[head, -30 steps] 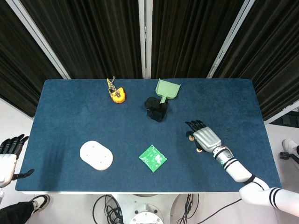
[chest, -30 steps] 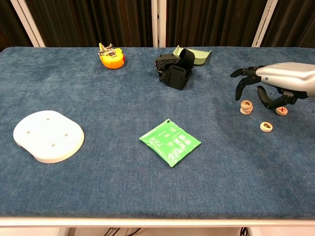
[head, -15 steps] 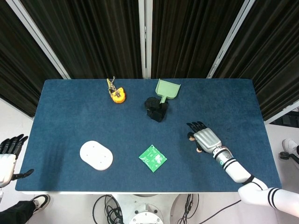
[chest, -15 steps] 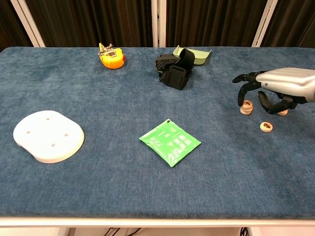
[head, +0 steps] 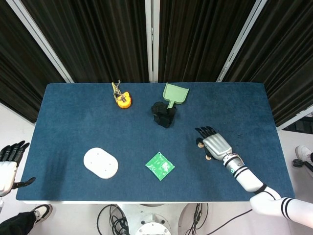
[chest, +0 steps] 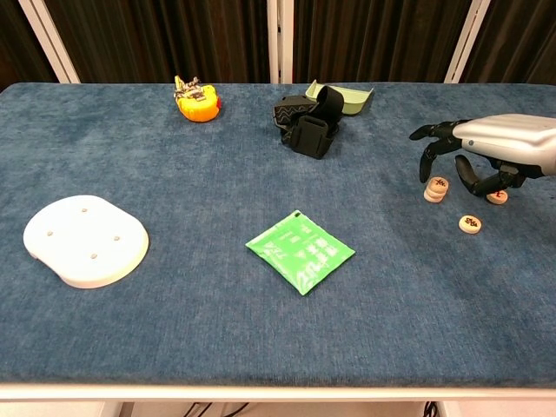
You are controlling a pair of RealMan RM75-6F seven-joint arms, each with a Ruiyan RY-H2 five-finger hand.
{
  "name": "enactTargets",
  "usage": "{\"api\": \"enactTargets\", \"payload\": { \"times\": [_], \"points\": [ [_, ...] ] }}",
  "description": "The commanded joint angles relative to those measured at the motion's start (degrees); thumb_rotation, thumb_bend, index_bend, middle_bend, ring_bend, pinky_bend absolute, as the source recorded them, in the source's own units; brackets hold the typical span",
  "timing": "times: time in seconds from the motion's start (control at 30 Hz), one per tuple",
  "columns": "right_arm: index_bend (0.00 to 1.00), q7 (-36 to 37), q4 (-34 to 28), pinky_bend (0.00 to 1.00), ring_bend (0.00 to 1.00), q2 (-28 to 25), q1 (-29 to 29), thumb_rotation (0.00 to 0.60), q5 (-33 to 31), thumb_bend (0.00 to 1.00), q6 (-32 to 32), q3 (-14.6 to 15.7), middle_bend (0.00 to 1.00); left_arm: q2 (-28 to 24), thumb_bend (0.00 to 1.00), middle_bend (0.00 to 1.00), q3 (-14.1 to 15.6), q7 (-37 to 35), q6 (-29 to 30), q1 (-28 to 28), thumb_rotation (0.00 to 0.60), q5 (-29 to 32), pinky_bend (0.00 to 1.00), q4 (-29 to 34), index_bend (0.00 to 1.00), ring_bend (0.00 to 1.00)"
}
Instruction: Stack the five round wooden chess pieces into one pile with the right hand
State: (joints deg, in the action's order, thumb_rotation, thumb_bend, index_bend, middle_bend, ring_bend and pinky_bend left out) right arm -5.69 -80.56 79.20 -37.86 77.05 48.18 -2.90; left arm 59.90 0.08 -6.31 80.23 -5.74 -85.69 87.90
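- My left hand hangs off the table's near-left edge, fingers apart, holding nothing; far from the pieces, no risk from it.
- Short stack of pieces sits just under my right fingertips, on the hand's left side. It looks like two discs high, count not certain. Main risk: the fingers hover right over it, so any sideways brush topples it.
- My right hand hovers palm down, fingers curled downward and apart. I see nothing pinched, though the palm hides part of the underside.
- Loose piece lies on the cloth nearer me than the hand, clear of it. Risk: flat disc on soft cloth, a pinch may slip or skid it away.
- Another piece sits under the thumb side of the hand, partly hidden; I can't tell if it's touched. Risk: I nudge it unseen while reaching.
- Five pieces not all visible; some may hide under the palm.
- Versus half a second back: hand has risen slightly off the stack, stack face clearer. Stack's top piece shifted slightly right; other pieces unmoved.
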Motion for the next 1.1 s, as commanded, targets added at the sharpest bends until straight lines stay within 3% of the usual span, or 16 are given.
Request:
{"api": "enactTargets", "payload": {
  "times": [0.03,0.13,0.3,0.53,0.9,1.1],
  "points": [
    [0.31,1.95,-0.76,0.00,0.00,-0.76,0.64,0.600,3.12,0.91,2.45,0.49,0.01,0.00,0.07,0.00,0.02,0.00,-0.03,-0.03,0.600,-0.06,0.00,0.00,0.00,0.00],
    [0.31,3.32,-1.18,0.00,0.00,-1.84,1.46,0.600,6.90,0.79,5.45,1.53,0.01,0.02,0.07,0.00,0.03,0.03,-0.08,-0.06,0.600,-0.07,0.00,0.00,0.00,0.00],
    [0.32,1.13,-1.76,0.00,0.00,-4.04,3.36,0.600,11.02,0.44,9.36,3.86,0.01,0.03,0.07,0.00,0.04,0.32,-0.07,-0.06,0.600,-0.06,0.00,0.19,0.00,0.00],
    [0.38,-3.66,-2.68,0.00,0.00,-5.22,7.58,0.600,9.52,0.12,13.40,4.90,0.00,0.11,0.07,0.00,0.09,0.77,-0.17,-0.07,0.600,-0.02,0.00,0.42,0.00,0.00],
    [0.42,-4.93,1.67,0.00,0.00,-0.35,8.88,0.600,7.21,0.07,12.14,4.36,0.01,-0.03,0.07,0.00,0.17,0.69,0.35,0.17,0.600,-0.25,0.00,0.74,0.00,0.00],
    [0.43,-5.88,3.34,0.00,0.00,1.71,8.33,0.600,6.38,0.14,10.37,3.86,0.01,-0.06,0.07,0.00,0.16,0.21,0.18,0.08,0.600,-0.29,0.00,0.46,0.00,0.00]
  ]
}}
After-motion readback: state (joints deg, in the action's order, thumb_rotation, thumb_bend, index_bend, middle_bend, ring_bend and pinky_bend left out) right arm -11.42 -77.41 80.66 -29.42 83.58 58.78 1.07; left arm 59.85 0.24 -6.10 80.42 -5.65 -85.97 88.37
